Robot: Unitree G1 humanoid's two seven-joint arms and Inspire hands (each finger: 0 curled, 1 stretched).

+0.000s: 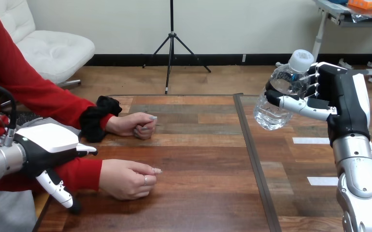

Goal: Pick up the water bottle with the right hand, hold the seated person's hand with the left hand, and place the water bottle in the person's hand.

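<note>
1. The pick-up looked done. The right hand (341, 96) had its fingers (300, 104) wrapped round the water bottle (280, 96), which was clear of the surface (198, 159) and tilted, its cap (301, 60) above the fingers and its base below them.
2. Holding the person's hand was not yet done. The left hand (49, 142) was over the red sleeve (80, 174), its fingers (56, 186) loose and spread rather than closed on anything. One hung down in front of the sleeve and another reached toward the wrist. Whether they touched the sleeve was hard to judge from this angle.
3. The person's nearer hand (126, 179) lay just past those fingertips, loosely curled and knuckles up on the surface. The farther hand (133, 124) rested beyond it, also curled.
4. The hand-over was left too. The bottle was well apart from both of the person's hands, across the surface from them, and neither palm was turned up to take it.
5. The bottle was clear, thin plastic with ribbed sides and a white screw cap, probably easy to dent under a tight grip. The surface was dark wood planking, smooth and flat. The robot's hands were hard black parts with glossy white shells.
</note>
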